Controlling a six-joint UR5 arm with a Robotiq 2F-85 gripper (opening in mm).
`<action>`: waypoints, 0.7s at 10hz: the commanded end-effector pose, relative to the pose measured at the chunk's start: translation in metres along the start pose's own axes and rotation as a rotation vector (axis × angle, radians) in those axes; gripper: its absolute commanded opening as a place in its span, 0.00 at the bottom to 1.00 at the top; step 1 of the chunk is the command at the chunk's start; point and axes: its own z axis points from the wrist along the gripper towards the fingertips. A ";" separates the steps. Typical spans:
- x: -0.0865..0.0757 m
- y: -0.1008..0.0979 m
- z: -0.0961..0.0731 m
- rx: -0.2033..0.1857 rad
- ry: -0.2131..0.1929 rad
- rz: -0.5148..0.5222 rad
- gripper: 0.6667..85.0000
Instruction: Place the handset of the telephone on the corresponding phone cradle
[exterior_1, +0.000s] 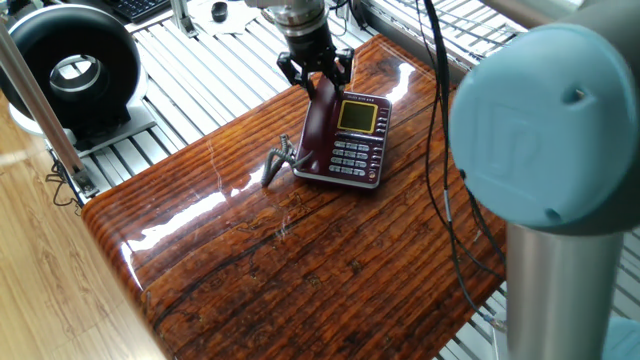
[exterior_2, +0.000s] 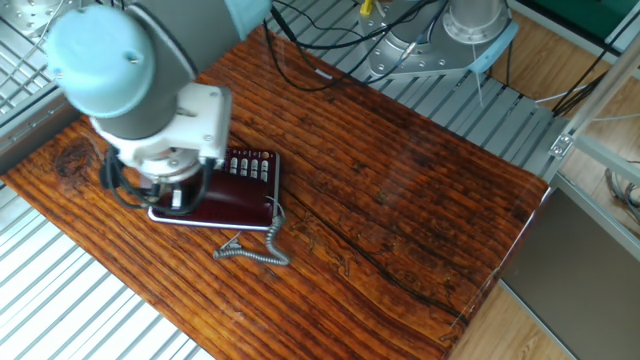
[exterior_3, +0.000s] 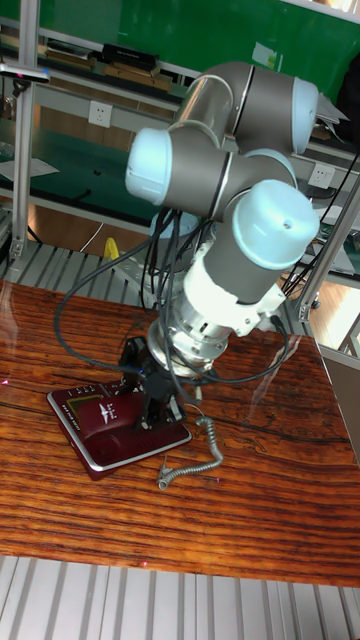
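Claw: it hangs from the arm's wrist, pointing down, over the far end of the telephone. In one fixed view its two dark fingers stand either side of the top end of the handset, closed against it. In the other fixed view the wrist hides the fingers; in the tall fixed view the claw is a dark shape low over the phone, its tips hard to make out.

Handset: dark maroon, slim, lying lengthwise along the phone's left side. Its upper end sits between the claw's fingers and looks a little raised; its lower end reaches away from the claw toward the near edge of the base. In the other fixed view the handset stretches out from under the wrist toward the cord.

Phone cradle: directly below the claw and handset, partly covered by the handset. Whether the handset is fully seated in it, I cannot tell.

Telephone: beside the claw, with the yellow-green screen just next to the fingers and the keypad further off.

Coiled cord: grey, running from the handset's end furthest from the claw onto the table. In the other fixed view the cord curls on the wood just beside the phone.

Table: glossy striped brown wood, under the claw and everything else.
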 end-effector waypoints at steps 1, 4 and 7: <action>-0.017 0.001 0.003 0.029 0.040 0.027 0.00; -0.013 0.001 0.002 0.045 0.061 0.005 0.00; -0.009 -0.015 0.007 0.102 0.058 -0.001 0.00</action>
